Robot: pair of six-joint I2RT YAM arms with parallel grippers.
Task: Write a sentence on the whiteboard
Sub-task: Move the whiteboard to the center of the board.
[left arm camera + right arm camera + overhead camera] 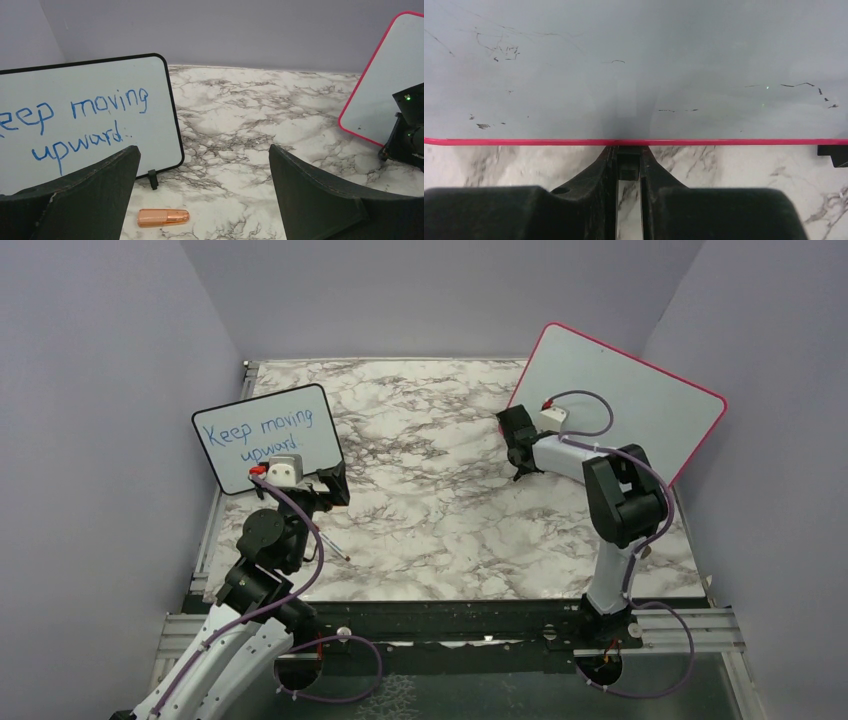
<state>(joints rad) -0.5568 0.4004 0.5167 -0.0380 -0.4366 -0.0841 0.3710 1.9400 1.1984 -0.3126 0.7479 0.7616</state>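
Note:
The whiteboard, pink-framed with rounded corners, leans at the back right. In the right wrist view its face fills the upper half, with its pink bottom edge just above the fingers. No sentence shows on it, only faint dark smudges. My right gripper is shut on the whiteboard's small black foot at the lower left edge. My left gripper stands wide open with nothing between its fingers, in front of the smaller board.
A black-framed board with blue "Keep moving upward" writing stands at the left. An orange pen cap lies on the marble table near its foot. A thin pen lies beside the left arm. Grey walls enclose the table.

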